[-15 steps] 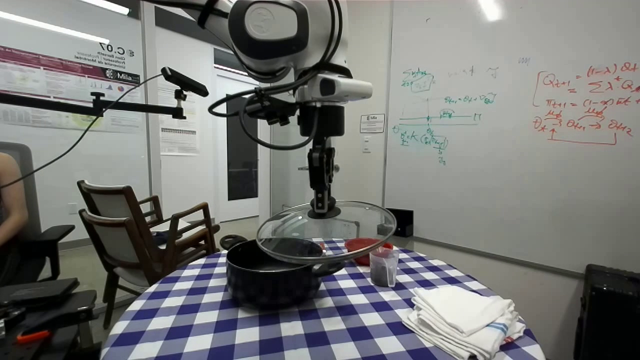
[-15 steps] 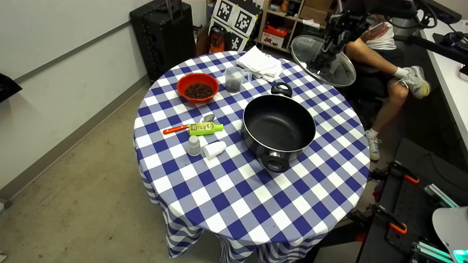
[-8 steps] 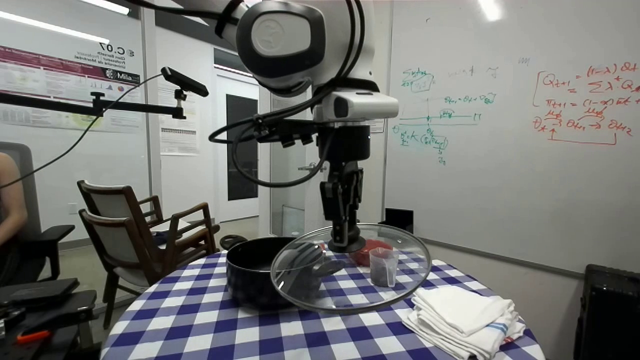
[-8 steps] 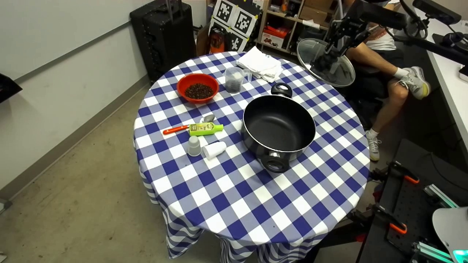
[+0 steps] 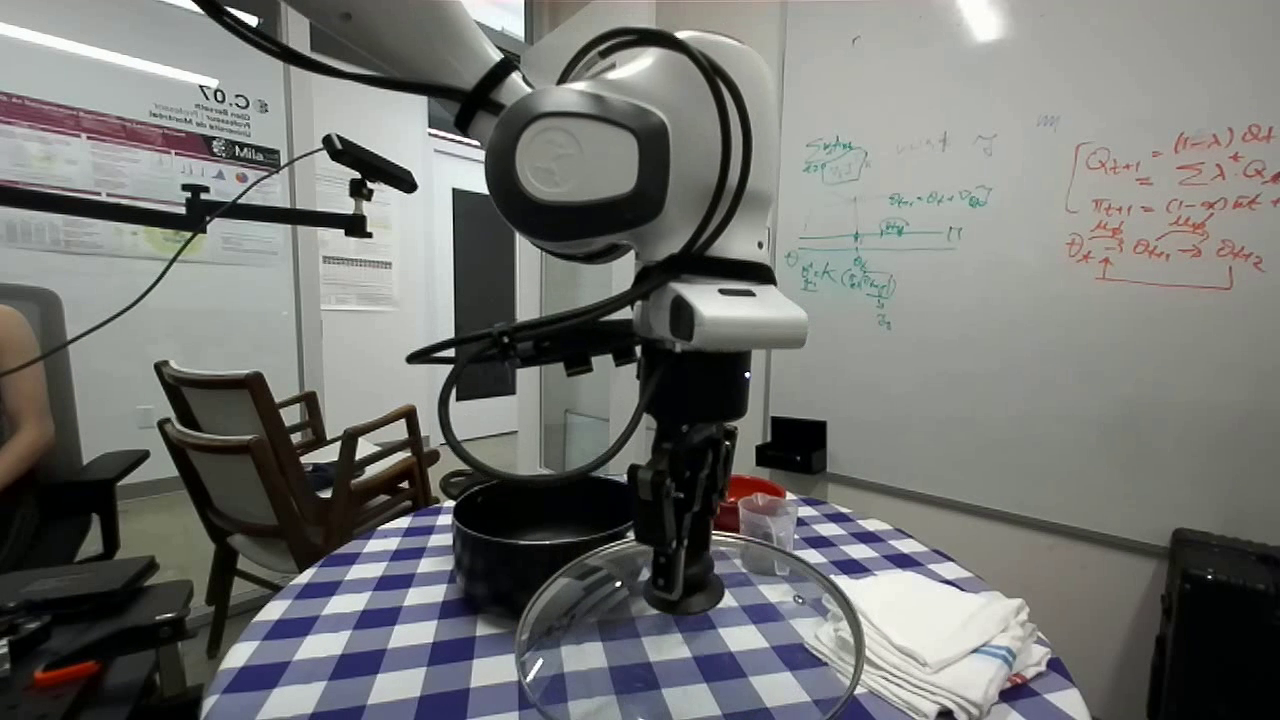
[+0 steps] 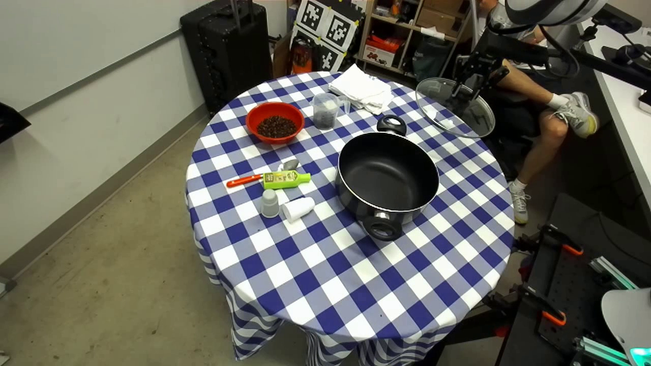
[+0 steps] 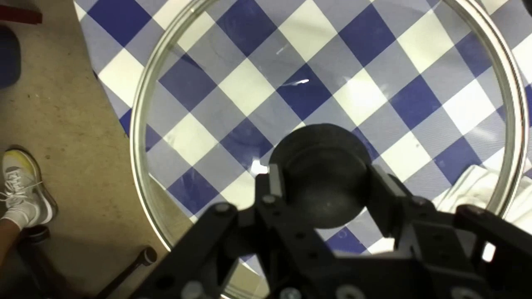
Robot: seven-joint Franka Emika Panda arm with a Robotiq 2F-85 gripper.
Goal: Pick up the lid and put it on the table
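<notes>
The lid is clear glass with a metal rim and a black knob; it shows in both exterior views [image 5: 600,650] [image 6: 432,104] and fills much of the wrist view [image 7: 249,104]. My gripper [image 5: 685,578] is shut on the knob, one finger on each side, also seen in an exterior view [image 6: 462,96] and the wrist view [image 7: 328,185]. The lid hangs tilted over the edge of the checkered table [image 5: 400,640] [image 6: 315,269], beside the pot. Its rim is clear of the cloth. Its lower edge is cut off in an exterior view.
The black pot [image 5: 520,570] [image 6: 351,203] stands uncovered. Folded white towels [image 5: 930,630] [image 6: 361,89] lie close to the lid. A measuring cup [image 6: 325,111], red bowl [image 6: 253,124], green bottle [image 6: 285,179], red-handled utensil [image 6: 245,180] and two small cups [image 6: 269,203] [image 6: 298,208] are farther off.
My gripper has carried the lid down toward the table and away from the pot. The lid appears lower in both exterior views. The pot and other objects have not moved.
</notes>
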